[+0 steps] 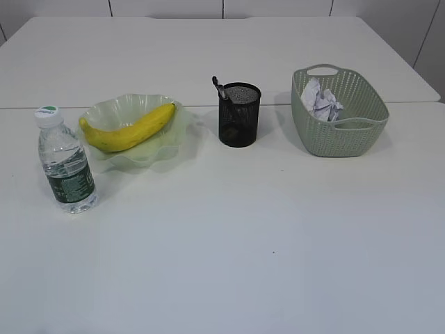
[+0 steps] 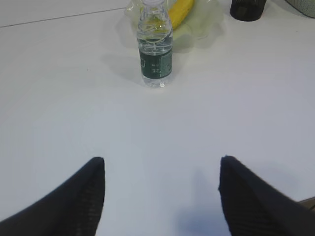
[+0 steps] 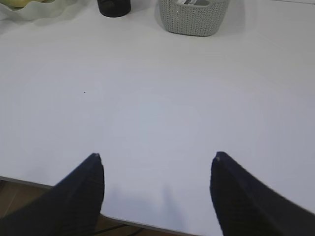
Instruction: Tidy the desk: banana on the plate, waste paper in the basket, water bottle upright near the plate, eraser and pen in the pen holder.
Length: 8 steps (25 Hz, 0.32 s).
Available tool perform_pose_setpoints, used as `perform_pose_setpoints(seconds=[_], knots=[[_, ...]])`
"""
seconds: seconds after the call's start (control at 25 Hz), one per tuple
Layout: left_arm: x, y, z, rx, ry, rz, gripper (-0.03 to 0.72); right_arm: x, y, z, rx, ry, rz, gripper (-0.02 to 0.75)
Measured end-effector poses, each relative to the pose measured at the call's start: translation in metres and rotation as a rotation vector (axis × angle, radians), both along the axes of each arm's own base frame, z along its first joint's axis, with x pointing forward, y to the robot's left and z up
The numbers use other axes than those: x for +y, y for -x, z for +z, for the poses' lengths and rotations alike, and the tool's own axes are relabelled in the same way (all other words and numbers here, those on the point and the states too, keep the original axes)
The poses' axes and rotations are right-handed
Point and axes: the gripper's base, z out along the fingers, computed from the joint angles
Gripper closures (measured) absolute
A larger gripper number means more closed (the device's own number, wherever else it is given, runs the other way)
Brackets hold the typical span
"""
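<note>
A yellow banana lies on the pale green wavy plate. The water bottle stands upright just left of the plate, also seen as the bottle in the left wrist view. Crumpled waste paper lies in the grey-green basket. A pen sticks out of the black mesh pen holder; the eraser is hidden. Neither arm shows in the exterior view. My left gripper is open over bare table, well short of the bottle. My right gripper is open above the table's near edge.
The white table stretches wide in front of the objects. The basket and pen holder sit at the top of the right wrist view. The table's front edge lies under the right gripper.
</note>
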Motion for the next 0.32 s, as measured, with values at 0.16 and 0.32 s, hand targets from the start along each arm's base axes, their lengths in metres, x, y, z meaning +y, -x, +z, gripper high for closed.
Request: perform_pose_setpoints(seconds=[0.16, 0.32], knots=[[0.0000, 0.0000, 0.0000, 0.000, 0.000, 0.000, 0.171, 0.0000, 0.0000, 0.0000, 0.000, -0.001, -0.001, 0.234], [0.0000, 0.0000, 0.0000, 0.000, 0.000, 0.000, 0.171, 0.0000, 0.0000, 0.0000, 0.000, -0.001, -0.001, 0.234]])
